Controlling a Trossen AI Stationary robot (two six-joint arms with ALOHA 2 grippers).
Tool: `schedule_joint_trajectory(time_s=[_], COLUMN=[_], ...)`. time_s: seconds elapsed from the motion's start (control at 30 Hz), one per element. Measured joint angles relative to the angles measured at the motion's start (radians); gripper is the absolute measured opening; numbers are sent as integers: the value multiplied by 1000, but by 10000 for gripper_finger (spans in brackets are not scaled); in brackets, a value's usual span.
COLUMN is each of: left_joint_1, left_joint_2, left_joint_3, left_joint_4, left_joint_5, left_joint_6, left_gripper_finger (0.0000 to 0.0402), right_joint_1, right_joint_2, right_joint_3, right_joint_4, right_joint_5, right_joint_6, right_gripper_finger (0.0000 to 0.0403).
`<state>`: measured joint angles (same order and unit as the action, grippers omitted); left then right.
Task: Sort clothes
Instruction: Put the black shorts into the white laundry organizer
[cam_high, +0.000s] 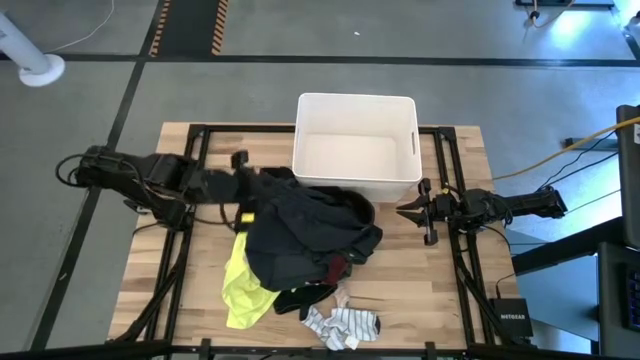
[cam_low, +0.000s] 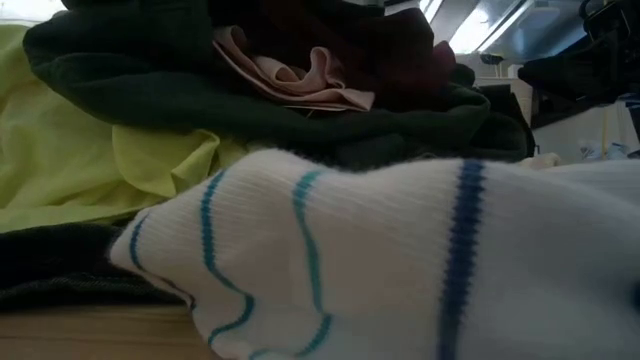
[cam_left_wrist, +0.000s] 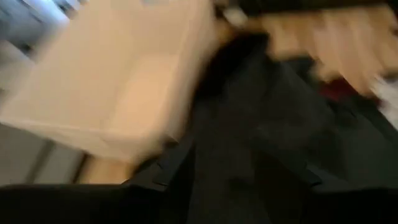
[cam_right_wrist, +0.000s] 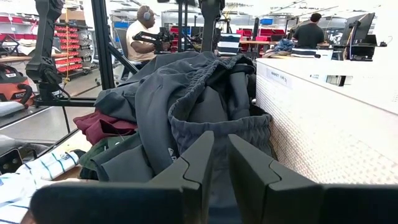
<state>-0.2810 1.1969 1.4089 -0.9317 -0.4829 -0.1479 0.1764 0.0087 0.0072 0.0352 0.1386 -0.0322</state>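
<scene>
The wooden worktop (cam_high: 455, 290) carries everything here, with a white plastic bin (cam_high: 356, 145) sitting at its far edge, open and showing only its pale floor. Right against the bin's near wall lies the heap of clothes (cam_high: 310, 235): a big black garment (cam_high: 300, 230) on top, a dark green one (cam_low: 150, 90) under it as the low camera shows, a bit of maroon garment (cam_high: 337, 266) peeking out near the middle, and a neon yellow piece (cam_high: 243, 285) spilling out toward the left arm's side. A small white striped piece (cam_high: 345, 325) lies by itself near the front edge, just beside the heap.

The left gripper (cam_high: 240, 185) reaches in at the heap's far left corner, right at the black cloth beside the bin; its own camera is blurred but its fingers stand part open. The right gripper (cam_high: 408, 211) hovers just off the bin's near right corner, pointing at the heap, its fingers (cam_right_wrist: 193, 165) nearly together with only a narrow slit between them, gripping nothing.

Beyond the worktop, two people sit at desks in the room.
</scene>
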Motion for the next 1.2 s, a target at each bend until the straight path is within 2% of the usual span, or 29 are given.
schedule_joint_trajectory(time_s=[0.1, 0.2, 0.3, 0.43, 0.5, 0.6, 0.73, 0.87, 1.1, 1.2], left_joint_1=[-54, -80, -65, -13, 12, 37, 36, 57, 73, 79], left_joint_2=[-2, 2, 8, 8, 8, 14, 49, 131, 334, 406], left_joint_3=[-34, -84, -114, -135, -144, -156, -158, -159, -159, -159], left_joint_4=[-33, 7, 53, 63, 68, 122, 161, 188, 201, 257], left_joint_5=[23, 0, -65, -77, -31, 103, 123, 72, 83, 81], left_joint_6=[-78, -59, -50, -60, -77, -80, -25, 32, 111, 130], left_gripper_finger=[151, 159, 174, 205, 222, 246, 267, 273, 265, 258], right_joint_1=[0, 0, 0, 0, 0, 0, 0, 0, 0, 0], right_joint_2=[0, 0, 0, 0, 0, 0, 0, 0, 0, 0], right_joint_3=[0, 0, 0, 0, 0, 0, 0, 0, 0, 0], right_joint_4=[0, 0, 0, 0, 0, 0, 0, 0, 0, 0], right_joint_5=[0, 0, 0, 0, 0, 0, 0, 0, 0, 0], right_joint_6=[0, 0, 0, 0, 0, 0, 0, 0, 0, 0], right_gripper_finger=[65, 65, 65, 65, 65, 65, 65, 65, 65, 65])
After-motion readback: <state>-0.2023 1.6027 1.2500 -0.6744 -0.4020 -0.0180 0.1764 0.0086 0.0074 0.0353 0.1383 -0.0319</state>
